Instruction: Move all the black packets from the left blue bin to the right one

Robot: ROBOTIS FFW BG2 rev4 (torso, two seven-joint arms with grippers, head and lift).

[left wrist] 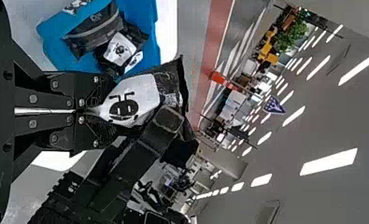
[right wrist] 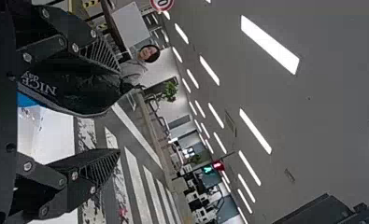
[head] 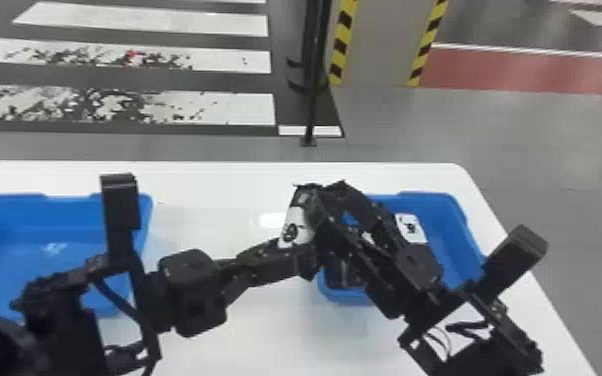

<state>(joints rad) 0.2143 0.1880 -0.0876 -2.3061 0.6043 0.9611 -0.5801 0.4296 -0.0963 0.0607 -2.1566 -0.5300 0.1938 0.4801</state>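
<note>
My left gripper is over the left edge of the right blue bin. In the left wrist view, the left gripper is shut on the white end of a black packet, also seen in the head view as a black-and-white packet. My right gripper is beside that packet, above the bin; in its wrist view the right gripper has its fingers apart, with the black packet between them, nearer one finger. The left blue bin is at the table's left.
Several packets lie in the right bin, among them a grey-black packet and one with a white panel. A white table carries both bins. Beyond its far edge, a black pole stands on the floor.
</note>
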